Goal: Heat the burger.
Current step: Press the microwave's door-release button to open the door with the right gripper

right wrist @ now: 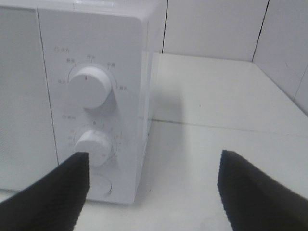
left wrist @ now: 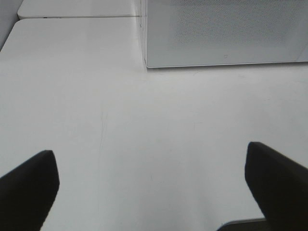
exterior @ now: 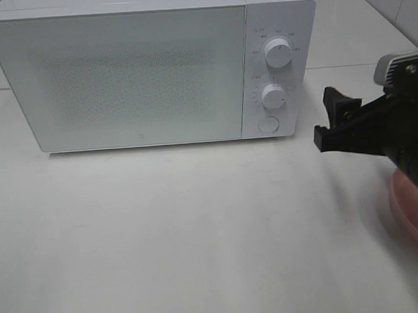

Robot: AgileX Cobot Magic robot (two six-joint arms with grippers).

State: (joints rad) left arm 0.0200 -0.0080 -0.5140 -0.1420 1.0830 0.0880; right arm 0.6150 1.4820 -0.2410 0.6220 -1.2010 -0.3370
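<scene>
The right claw point(exterior: 326, 117) is held released above the white table point(exterior: 199, 234). Its two black fingers point(right wrist: 255, 192) are spread apart and nothing is gripped between them. Behind the fingertips and under the arm, a flat pink plate point(exterior: 408, 219) is seen at the table's edge. Most of it is covered by the arm or cut off by the picture's border, so what lies on it cannot be told.

Ahead of this claw, near it but not touched, the control panel of a white microwave point(exterior: 135, 76) is faced. The panel is lined up with the claw's left finger rather than with the gap between the fingers. A round button point(right wrist: 101, 185) is set lowest on the panel, a lower knob point(right wrist: 94, 147) above it and an upper knob point(right wrist: 90, 86) above that. Farther off to the claw's left, the microwave's door point(exterior: 120, 70) is shut. Past the microwave's side, a tiled wall point(right wrist: 211, 26) is seen beyond the table.

The left claw point(left wrist: 151, 202) is likewise released, its fingers point(left wrist: 29, 187) set wide with only bare table between them. The microwave's lower front corner is found well ahead of it, in line with the gap between its fingers.

The burger is shown in none of the views, so its place relative to either claw cannot be told.
</scene>
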